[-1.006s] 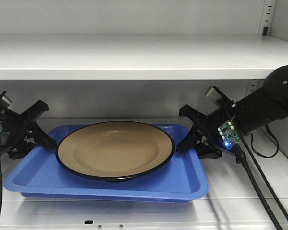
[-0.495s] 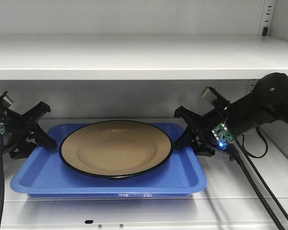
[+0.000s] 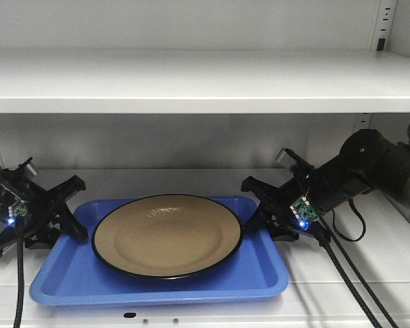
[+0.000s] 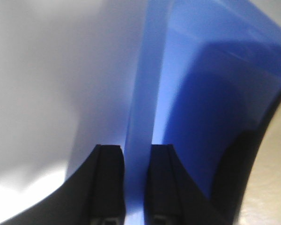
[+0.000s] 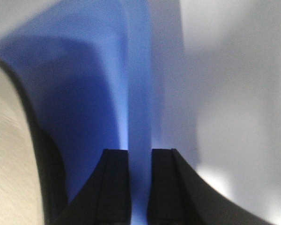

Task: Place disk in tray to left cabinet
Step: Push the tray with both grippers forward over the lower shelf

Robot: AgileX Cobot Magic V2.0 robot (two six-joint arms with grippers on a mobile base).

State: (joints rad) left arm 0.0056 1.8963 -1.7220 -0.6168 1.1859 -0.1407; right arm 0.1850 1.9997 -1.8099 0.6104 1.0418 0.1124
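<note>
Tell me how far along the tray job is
Done: the disk sits in the tray, and the tray is on the cabinet shelf. In hand: the left tool and right tool each grip a side lip. Left: let go and pull both arms out.

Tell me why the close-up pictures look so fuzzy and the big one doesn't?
In the left wrist view the tray rim sits right against the lens, so the blue edge and the left claw are soft and smeared. The right wrist view blurs its tray rim and right claw too. The front view stands back, so the disk looks sharp, with dark shadow under the shelf.
</note>
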